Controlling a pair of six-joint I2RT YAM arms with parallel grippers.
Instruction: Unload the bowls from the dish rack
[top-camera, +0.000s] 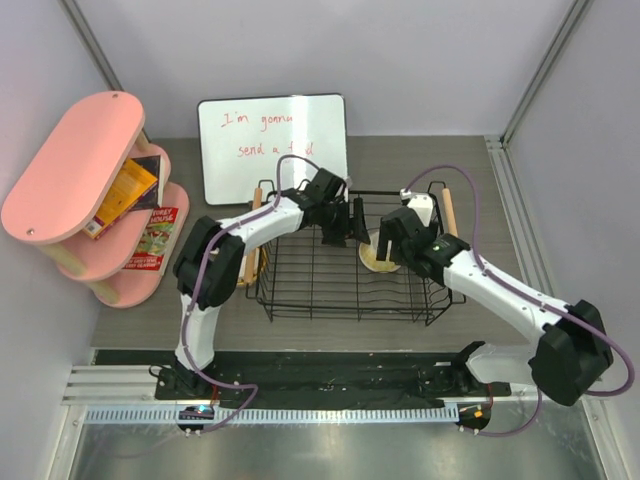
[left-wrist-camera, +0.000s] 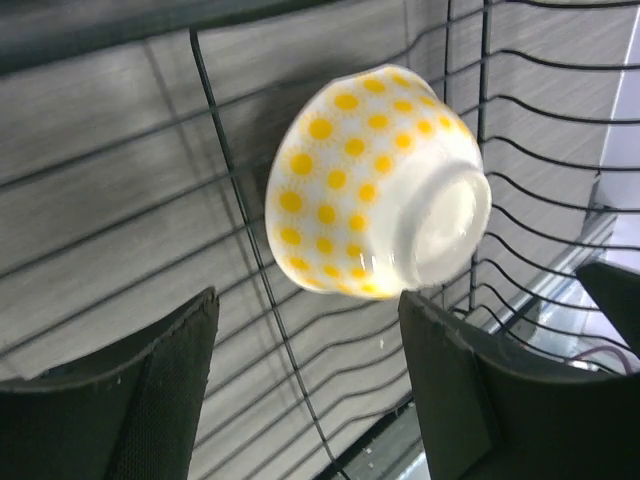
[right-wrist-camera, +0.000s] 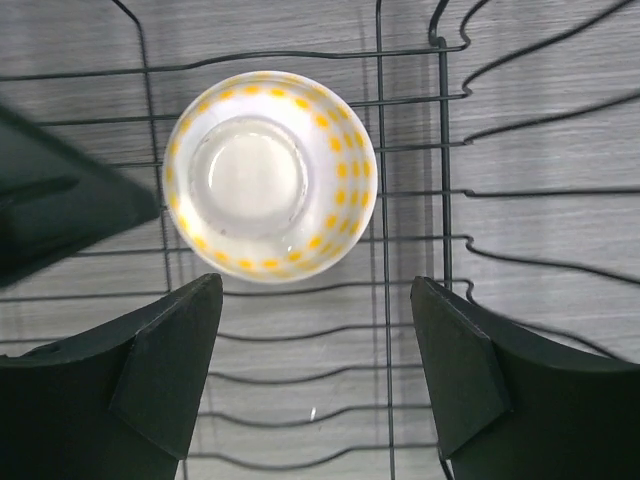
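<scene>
A white bowl with yellow dots (left-wrist-camera: 375, 185) lies upside down inside the black wire dish rack (top-camera: 300, 290), toward its back right. In the top view the bowl (top-camera: 377, 257) is partly covered by the right arm. My left gripper (left-wrist-camera: 310, 385) is open just short of the bowl's side, nothing between its fingers (left-wrist-camera: 165, 395). My right gripper (right-wrist-camera: 315, 370) is open above the bowl (right-wrist-camera: 270, 185), whose base faces the camera. From above, the left gripper (top-camera: 345, 222) and right gripper (top-camera: 395, 240) flank the bowl.
A pink oval shelf (top-camera: 75, 170) holding books stands at the left. A whiteboard (top-camera: 272, 145) leans behind the rack. The rack's wooden handles (top-camera: 447, 210) sit at its two ends. A tan round object (top-camera: 250, 268) shows left of the rack, half hidden by the left arm.
</scene>
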